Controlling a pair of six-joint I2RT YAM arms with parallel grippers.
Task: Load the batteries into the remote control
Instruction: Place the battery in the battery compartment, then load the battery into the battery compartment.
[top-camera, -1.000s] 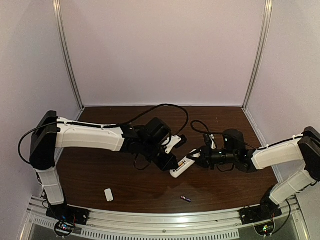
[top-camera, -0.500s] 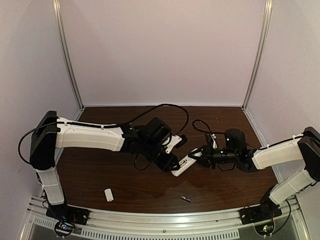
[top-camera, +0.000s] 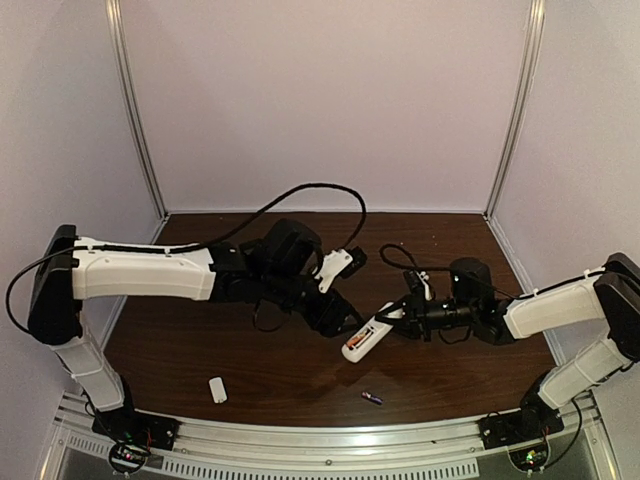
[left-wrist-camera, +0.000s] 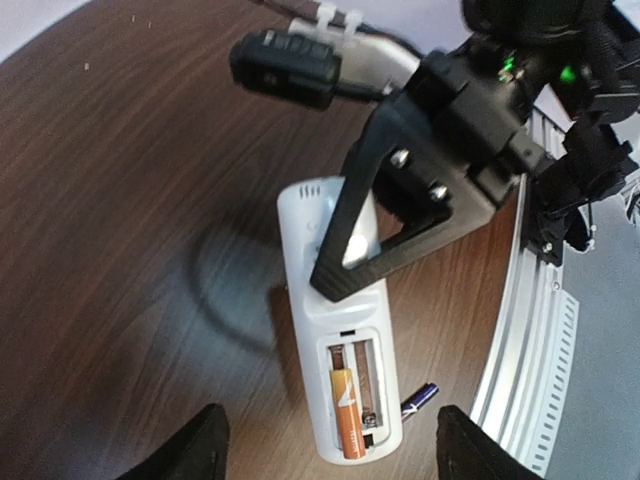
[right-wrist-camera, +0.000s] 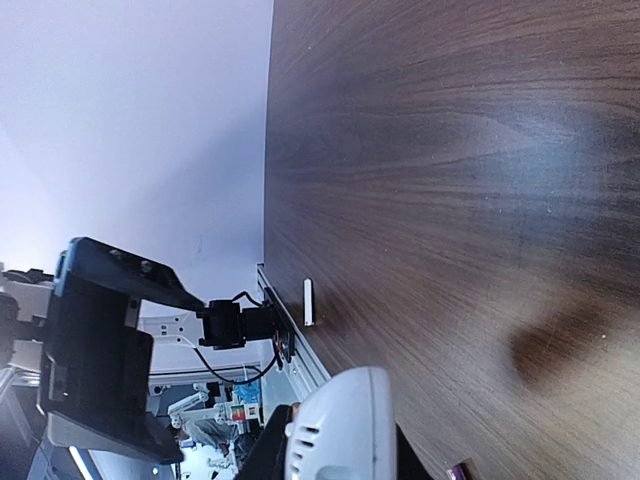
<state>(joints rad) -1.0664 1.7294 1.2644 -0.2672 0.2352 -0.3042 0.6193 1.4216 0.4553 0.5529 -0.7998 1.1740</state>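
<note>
Top external — white piece (top-camera: 217, 389), purple battery (top-camera: 372, 398) near rail (top-camera: 330, 441).

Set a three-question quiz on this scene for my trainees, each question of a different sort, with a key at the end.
1. True or false: both slots of the remote control hold batteries.
2. Where is the purple-blue battery? A. between the left gripper's jaws; B. lying on the table; C. inside the remote control.
3. Which gripper holds the remote control?
Key: 1. False: only the orange battery is seated, and the slot beside it is empty. 2. B. 3. The right gripper; the left gripper's jaws stand open, clear of it.
</note>
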